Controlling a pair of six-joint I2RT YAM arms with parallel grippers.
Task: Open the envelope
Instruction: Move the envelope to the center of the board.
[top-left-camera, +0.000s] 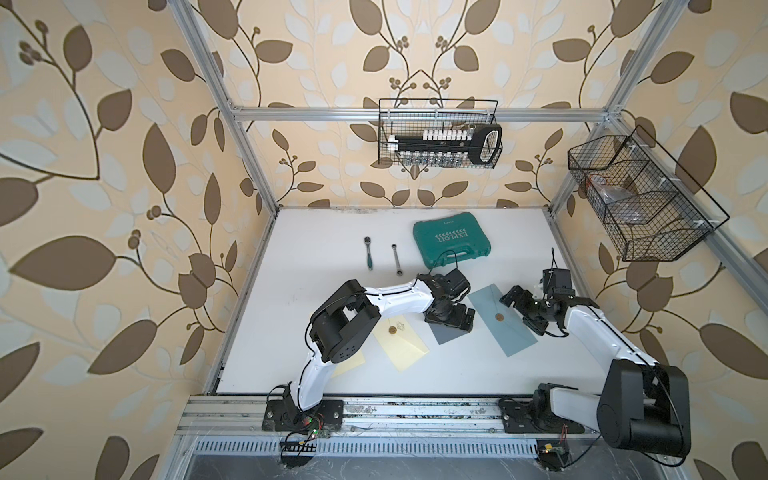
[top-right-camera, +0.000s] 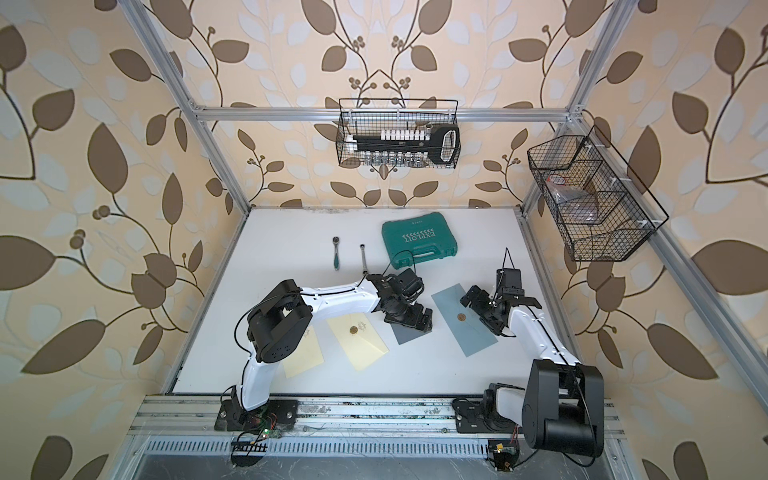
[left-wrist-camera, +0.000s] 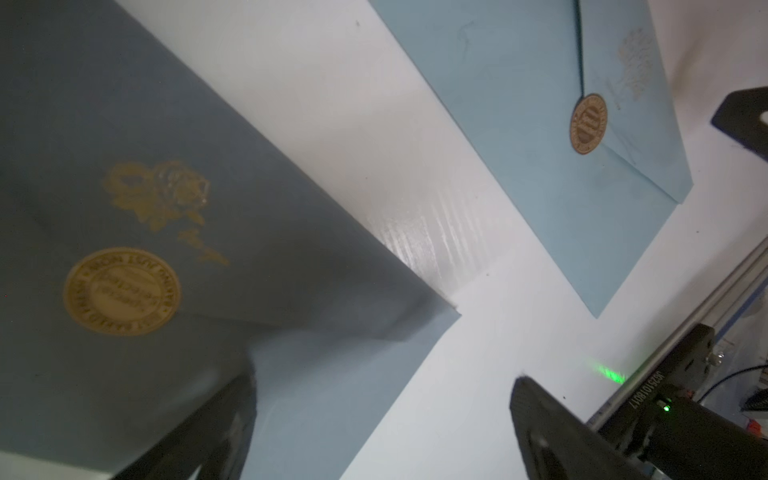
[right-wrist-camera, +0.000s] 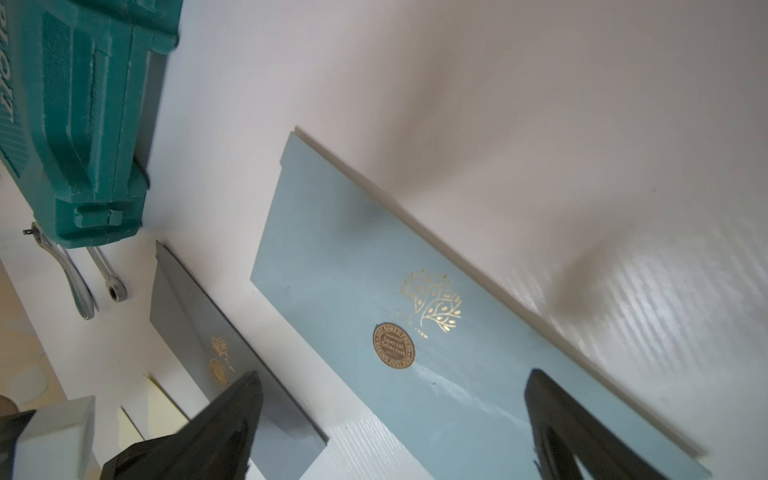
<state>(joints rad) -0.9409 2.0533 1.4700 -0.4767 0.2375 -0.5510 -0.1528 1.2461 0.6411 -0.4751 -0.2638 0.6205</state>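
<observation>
Roughly, from the left across the white table (top-left-camera: 316, 266): a pale yellow envelope (top-right-camera: 305, 353) lies half hidden under the left arm's elbow. Just beside it is a second yellow envelope (top-left-camera: 405, 345), sealed shut. Next comes the grey envelope (top-left-camera: 446, 336), its far end covered in both top views by the left gripper (left-wrist-camera: 384, 378). In the left wrist view the jaws are spread wide with nothing between them. One finger (left-wrist-camera: 216, 424) is over the grey paper, the other over bare table past the envelope's corner; whether either touches cannot be told. The gold seal (left-wrist-camera: 121, 291) is intact and the flap is down. After a strip of bare table the blue envelope (top-left-camera: 503, 322) lies at a slant, its flap closed by a brown seal (right-wrist-camera: 394, 347). The right gripper (right-wrist-camera: 395, 374) hangs at its right edge, jaws equally wide and empty, with the blue paper and seal showing between the fingers. At the back of the table are a ratchet (top-left-camera: 368, 252), a small wrench (top-left-camera: 397, 259) and a closed green case (top-left-camera: 451, 241). Two wire baskets are on the frame, a back basket (top-left-camera: 415, 112) and a side basket (top-left-camera: 590, 166).
</observation>
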